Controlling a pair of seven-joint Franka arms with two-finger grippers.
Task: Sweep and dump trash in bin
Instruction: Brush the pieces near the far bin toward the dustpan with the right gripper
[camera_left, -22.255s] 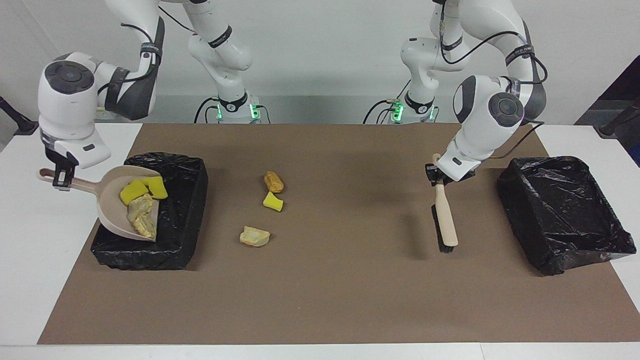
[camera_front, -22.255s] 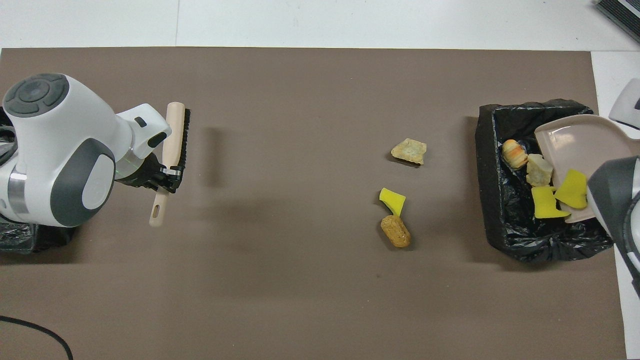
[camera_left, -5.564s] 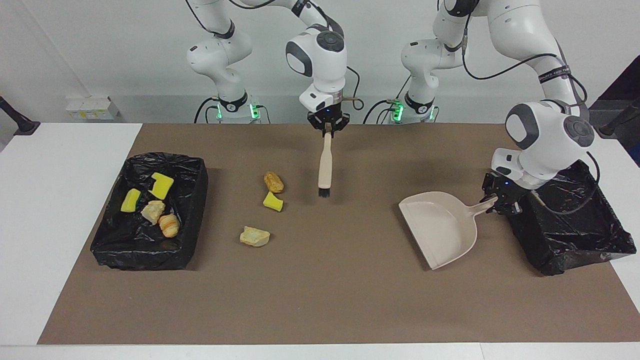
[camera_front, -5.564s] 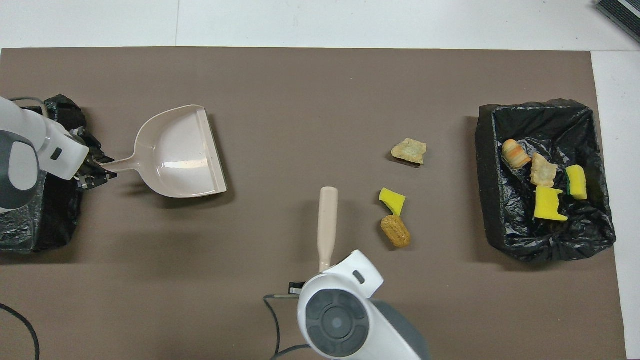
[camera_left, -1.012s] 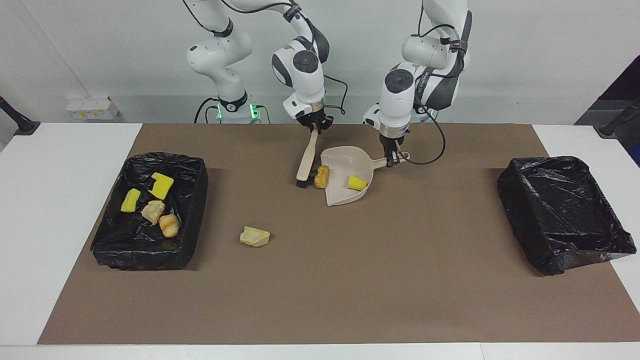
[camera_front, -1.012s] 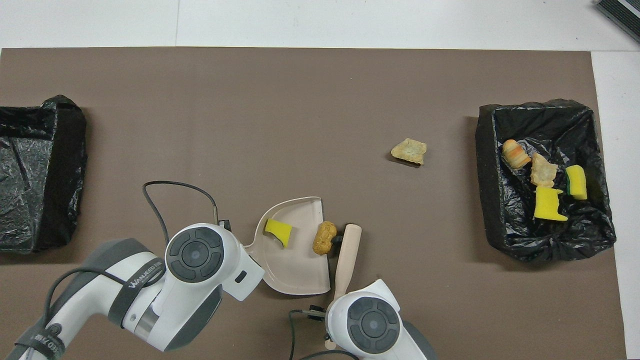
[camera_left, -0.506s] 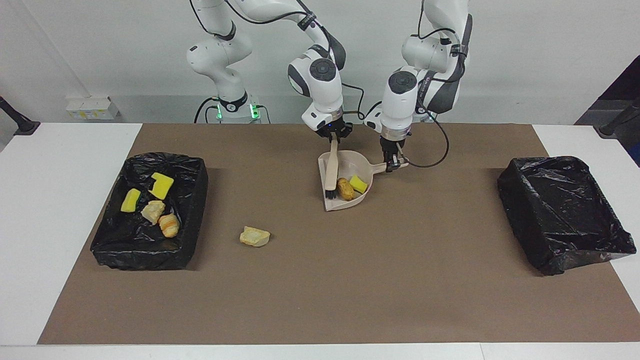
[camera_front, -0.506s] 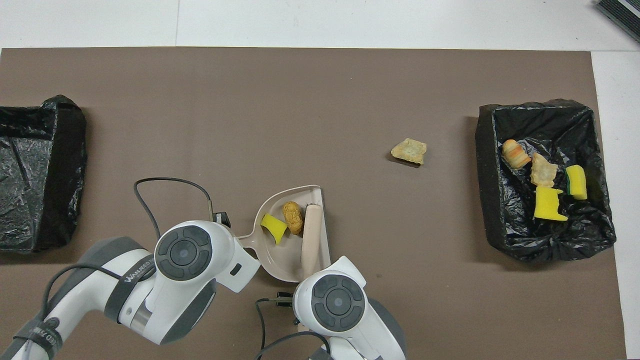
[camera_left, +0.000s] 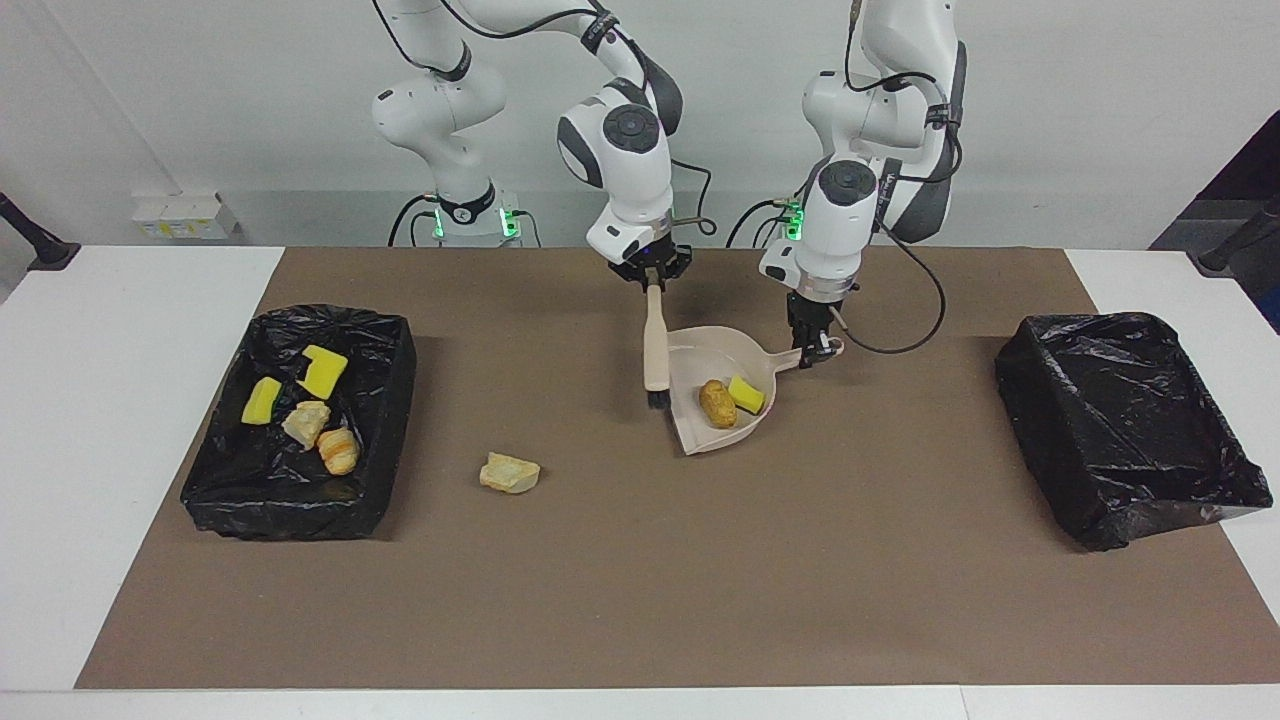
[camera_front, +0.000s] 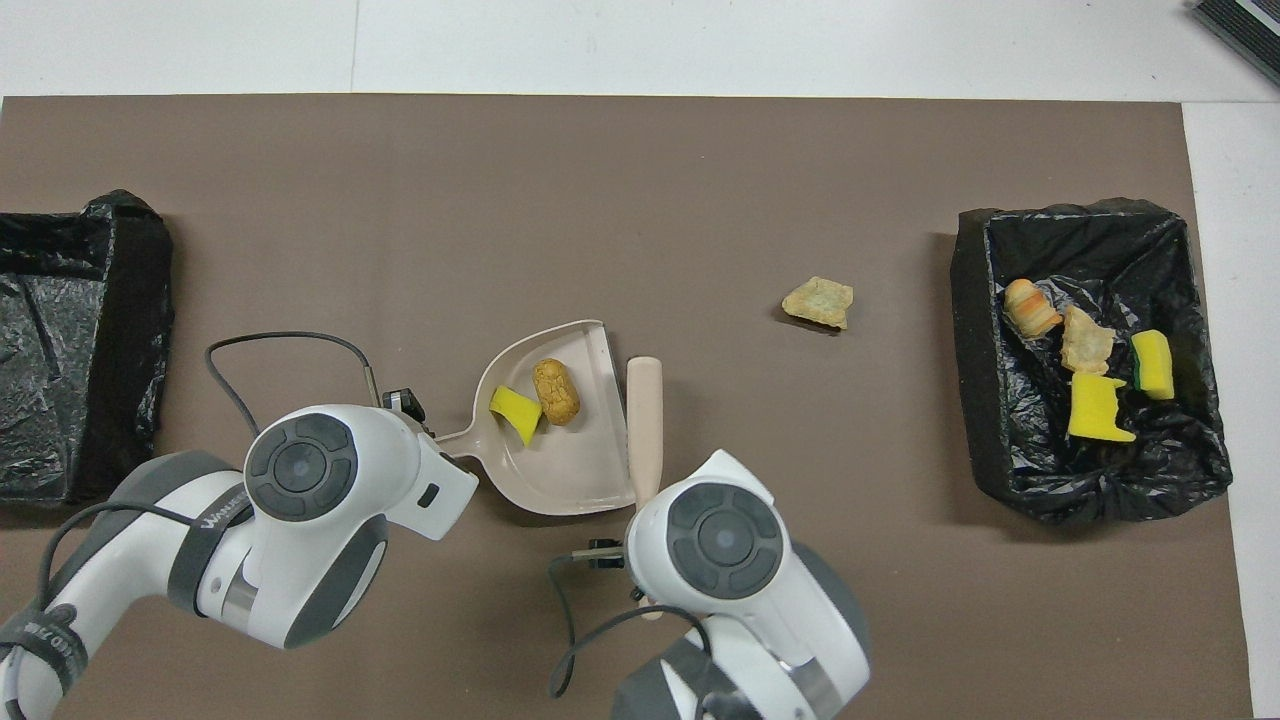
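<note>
The facing view looks from high across the desk (camera_left: 60, 450) toward both arm bases and the white wall, far enough back to take in the whole brown mat (camera_left: 640, 580). The overhead view hangs above the robots' end, looking steeply down and forward, closer in, with the arms' wrists entering at its bottom edge. Both share the mat around the beige dustpan (camera_left: 700, 425) (camera_front: 575, 475), half a turn apart.

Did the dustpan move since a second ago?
Yes. The dustpan slid away from the robots and toward the empty bin, carrying two scraps.
</note>
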